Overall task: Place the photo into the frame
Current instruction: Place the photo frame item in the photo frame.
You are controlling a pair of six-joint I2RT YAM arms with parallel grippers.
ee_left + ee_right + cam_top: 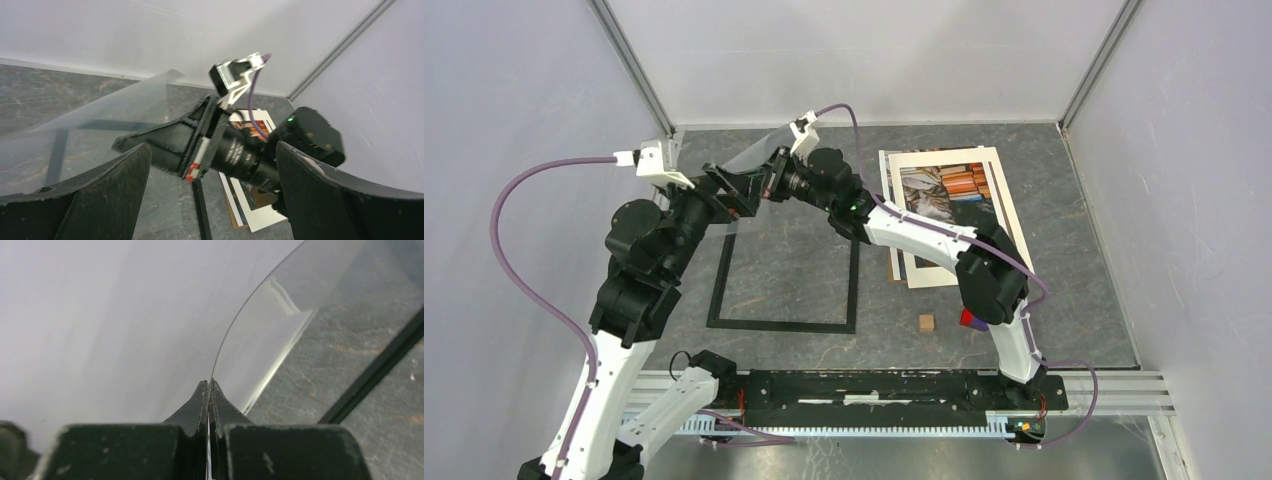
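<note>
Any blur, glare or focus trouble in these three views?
Top external: sharp, even light; the clear sheet is nearly invisible. Left wrist: soft all over, the sheet hazes the table behind it. Right wrist: bright streak of glare on the sheet, wall washed pale.

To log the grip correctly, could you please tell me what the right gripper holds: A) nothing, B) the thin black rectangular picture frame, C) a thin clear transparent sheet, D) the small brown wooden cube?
C: the right gripper is shut on the edge of the thin clear transparent sheet, while the thin black rectangular picture frame lies flat on the grey table.
</note>
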